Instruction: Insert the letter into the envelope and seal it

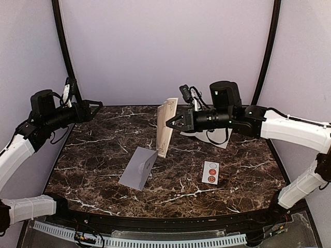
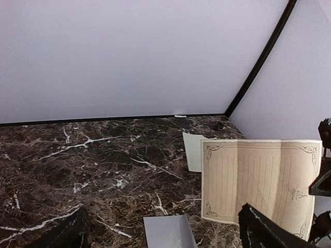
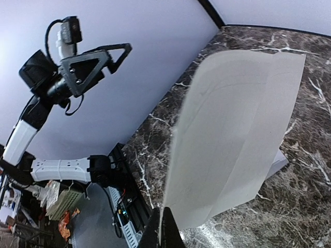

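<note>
The letter (image 1: 166, 126), cream lined paper with ornate corners, is held upright above the table's middle by my right gripper (image 1: 174, 123), which is shut on its edge. The right wrist view shows its blank back (image 3: 238, 134) pinched between the fingertips (image 3: 164, 233). The grey-lavender envelope (image 1: 138, 168) sits propped at a slant on the marble, in front and to the left of the letter, with its flap partly raised. My left gripper (image 1: 94, 107) is open and empty, raised over the table's far left. In its view the letter (image 2: 258, 181) and the envelope's top (image 2: 168, 231) lie ahead.
A white sticker strip with round seals (image 1: 210, 172) lies at the right front. A white sheet (image 1: 214, 138) lies under the right arm and also shows in the left wrist view (image 2: 192, 151). The dark marble table (image 1: 93, 155) has straight black poles behind it.
</note>
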`<move>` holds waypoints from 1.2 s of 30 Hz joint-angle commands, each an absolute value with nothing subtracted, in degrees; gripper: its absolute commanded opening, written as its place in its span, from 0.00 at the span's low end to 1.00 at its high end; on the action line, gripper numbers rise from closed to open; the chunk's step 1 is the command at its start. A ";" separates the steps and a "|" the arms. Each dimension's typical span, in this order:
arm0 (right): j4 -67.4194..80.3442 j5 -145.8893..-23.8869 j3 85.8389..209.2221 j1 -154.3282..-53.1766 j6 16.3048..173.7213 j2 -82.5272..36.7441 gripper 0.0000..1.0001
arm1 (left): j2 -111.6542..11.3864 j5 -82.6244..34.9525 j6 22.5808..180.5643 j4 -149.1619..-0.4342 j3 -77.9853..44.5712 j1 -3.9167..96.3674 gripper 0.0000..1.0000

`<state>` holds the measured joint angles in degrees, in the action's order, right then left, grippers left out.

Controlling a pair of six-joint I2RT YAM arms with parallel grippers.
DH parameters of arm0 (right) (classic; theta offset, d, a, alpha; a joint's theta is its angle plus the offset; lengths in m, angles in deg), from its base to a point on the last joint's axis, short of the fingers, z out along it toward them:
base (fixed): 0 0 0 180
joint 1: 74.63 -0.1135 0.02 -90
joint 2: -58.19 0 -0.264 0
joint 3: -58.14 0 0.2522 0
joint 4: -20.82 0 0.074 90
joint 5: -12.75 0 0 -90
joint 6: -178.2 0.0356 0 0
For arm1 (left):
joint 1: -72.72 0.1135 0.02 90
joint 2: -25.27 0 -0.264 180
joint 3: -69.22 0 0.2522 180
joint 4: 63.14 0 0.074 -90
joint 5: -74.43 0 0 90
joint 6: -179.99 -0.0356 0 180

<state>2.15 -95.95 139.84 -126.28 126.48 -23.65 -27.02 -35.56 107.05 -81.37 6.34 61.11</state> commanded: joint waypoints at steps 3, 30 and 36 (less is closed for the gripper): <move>-5.82 -111.97 149.46 -127.16 112.52 -23.53 0.00 | -26.98 -52.73 107.95 -79.79 1.61 58.48 0.99; -35.34 -121.26 159.47 -128.03 97.08 -26.35 0.00 | -46.37 -63.35 93.10 -90.48 -16.41 38.86 0.99; -37.23 -122.37 159.87 -128.24 95.38 -26.23 0.00 | -51.79 -66.98 90.56 -92.54 -18.15 37.85 0.99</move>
